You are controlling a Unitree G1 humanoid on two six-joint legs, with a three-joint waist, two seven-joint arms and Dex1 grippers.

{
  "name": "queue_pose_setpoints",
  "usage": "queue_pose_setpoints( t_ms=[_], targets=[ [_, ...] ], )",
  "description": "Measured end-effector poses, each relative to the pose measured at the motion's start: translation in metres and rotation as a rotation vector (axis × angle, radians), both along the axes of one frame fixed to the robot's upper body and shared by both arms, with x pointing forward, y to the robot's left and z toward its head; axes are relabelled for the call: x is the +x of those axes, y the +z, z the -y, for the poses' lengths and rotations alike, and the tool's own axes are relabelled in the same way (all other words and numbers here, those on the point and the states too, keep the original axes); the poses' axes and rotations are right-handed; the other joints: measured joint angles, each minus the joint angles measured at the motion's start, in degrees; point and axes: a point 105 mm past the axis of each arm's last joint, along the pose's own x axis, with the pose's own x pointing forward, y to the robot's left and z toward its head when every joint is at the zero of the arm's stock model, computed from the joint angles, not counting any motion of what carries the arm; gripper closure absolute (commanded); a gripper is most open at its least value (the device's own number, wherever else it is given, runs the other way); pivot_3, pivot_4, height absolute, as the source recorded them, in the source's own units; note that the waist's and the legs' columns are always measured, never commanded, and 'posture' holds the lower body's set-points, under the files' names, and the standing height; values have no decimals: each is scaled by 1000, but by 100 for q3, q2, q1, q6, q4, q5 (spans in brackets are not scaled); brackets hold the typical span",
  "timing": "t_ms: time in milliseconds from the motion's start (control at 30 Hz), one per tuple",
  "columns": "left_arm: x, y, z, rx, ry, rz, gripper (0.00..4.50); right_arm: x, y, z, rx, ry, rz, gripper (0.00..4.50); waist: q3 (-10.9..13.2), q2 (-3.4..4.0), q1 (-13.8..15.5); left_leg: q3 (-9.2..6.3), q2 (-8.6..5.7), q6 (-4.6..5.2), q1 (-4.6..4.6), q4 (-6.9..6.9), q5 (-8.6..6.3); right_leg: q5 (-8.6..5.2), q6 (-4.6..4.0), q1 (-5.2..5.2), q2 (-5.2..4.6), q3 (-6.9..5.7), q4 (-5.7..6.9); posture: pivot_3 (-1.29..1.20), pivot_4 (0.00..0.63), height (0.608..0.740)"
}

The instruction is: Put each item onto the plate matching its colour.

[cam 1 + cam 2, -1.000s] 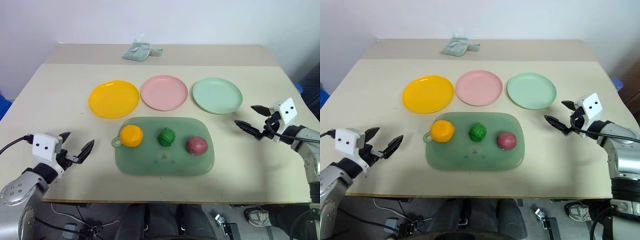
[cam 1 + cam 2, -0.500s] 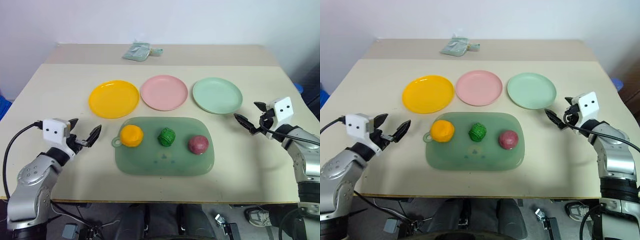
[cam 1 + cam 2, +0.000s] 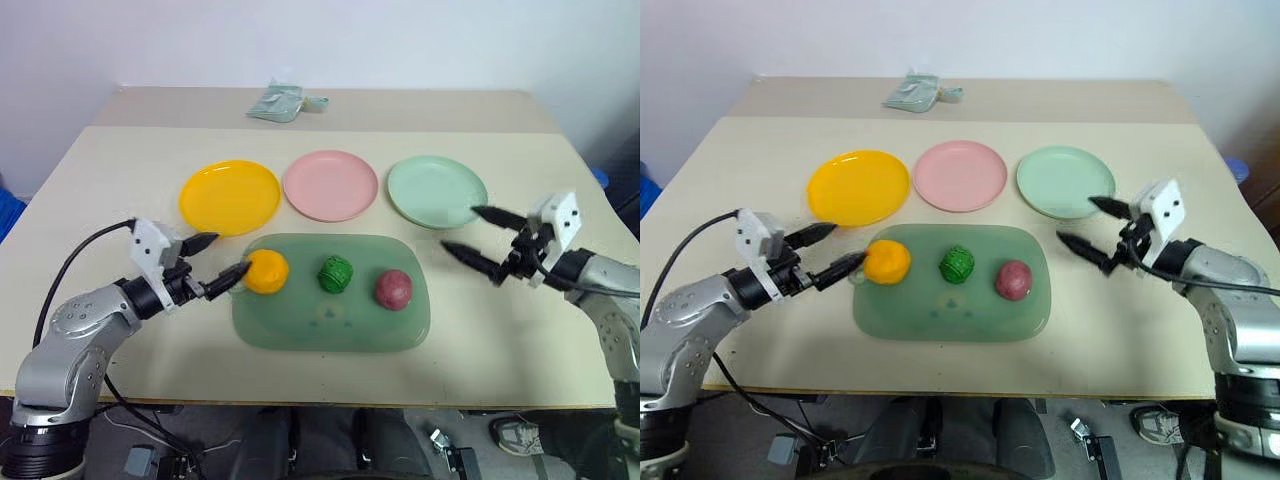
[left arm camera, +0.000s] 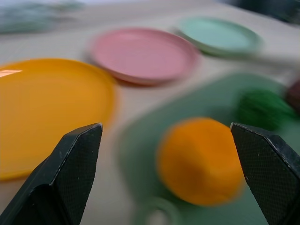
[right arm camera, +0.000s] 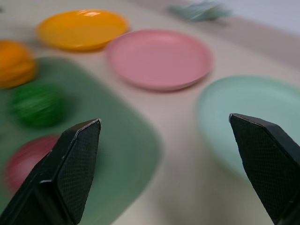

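A: On the green tray (image 3: 330, 325) near the table's front edge, all three balls sit in a row: the orange-yellow ball (image 3: 266, 271) at the left end, the dark green ball (image 3: 336, 274) in the middle, the reddish-purple ball (image 3: 393, 288) at the right. None is on a plate yet.

B: So it's the first pick. Which arm?

A: The left gripper (image 3: 217, 262), by my reading. Its fingers stand wide apart and point at the orange-yellow ball; the nearer tip is just beside it, not closed on it.

B: And the right gripper (image 3: 480, 240)?

A: Spread wide as well, empty, between the tray's right end and the mint green plate (image 3: 437, 191).

B: What does the next move need?

A: I'd say the left fingers must straddle the ball, then close and lift. The yellow plate (image 3: 230, 197) lies just behind, so the carry is short. The pink plate (image 3: 331, 185) waits for the reddish-purple ball.
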Motion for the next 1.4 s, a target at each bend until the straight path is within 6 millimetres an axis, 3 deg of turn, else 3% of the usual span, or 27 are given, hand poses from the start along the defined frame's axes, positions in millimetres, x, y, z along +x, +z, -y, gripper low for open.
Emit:
queue_pose_setpoints(
  t_ms=[200,433,567,800,933,1100,1233,1300,1400],
  targets=[
    [14,-11,17,87,-89,-11,0,-3,-4,2,-14,13,-4,25,0,0,-8,0,0,-1,-1,-2,0,0,0,-7,2,0,3,0,150,740],
    [25,-31,21,154,-100,-51,0,-15,-20,9,-23,-11,-40,25,0,0,9,0,0,0,-3,0,1,1,1,-7,2,0,4,0,150,740],
    [29,-31,23,148,-97,-45,1095,-21,-23,6,-33,-10,-41,0,0,0,-1,0,0,0,-2,0,1,1,1,-7,2,0,5,0,150,740],
    [31,-29,21,112,-81,-53,1204,-23,-18,0,-46,-2,-18,0,0,0,-3,0,0,0,-3,0,1,1,1,-8,2,0,7,0,150,740],
    [47,-8,12,20,22,2,1204,-18,-11,-6,-46,6,1,0,1,-2,12,0,0,0,-3,5,1,1,2,-8,2,-1,9,0,150,740],
    [98,21,-25,30,378,122,1204,-13,-1,-23,-28,46,36,0,1,-3,82,0,-6,-2,-4,10,3,2,5,-9,8,-2,14,0,150,740],
    [128,13,-45,7,612,59,1204,-12,6,-43,4,103,63,0,3,-7,125,1,-9,-14,-8,15,11,3,6,-11,16,-4,17,0,150,740],
    [137,3,-45,2,657,12,1204,-15,8,-59,21,159,71,0,5,-11,140,0,-11,-21,-11,17,16,3,7,-11,27,-4,16,0,150,740],
    [144,-8,-41,-7,671,-40,1204,-17,8,-66,31,176,68,0,8,-17,138,0,-17,-21,-13,20,16,4,10,-11,26,-5,15,0,150,740]
  ],
)
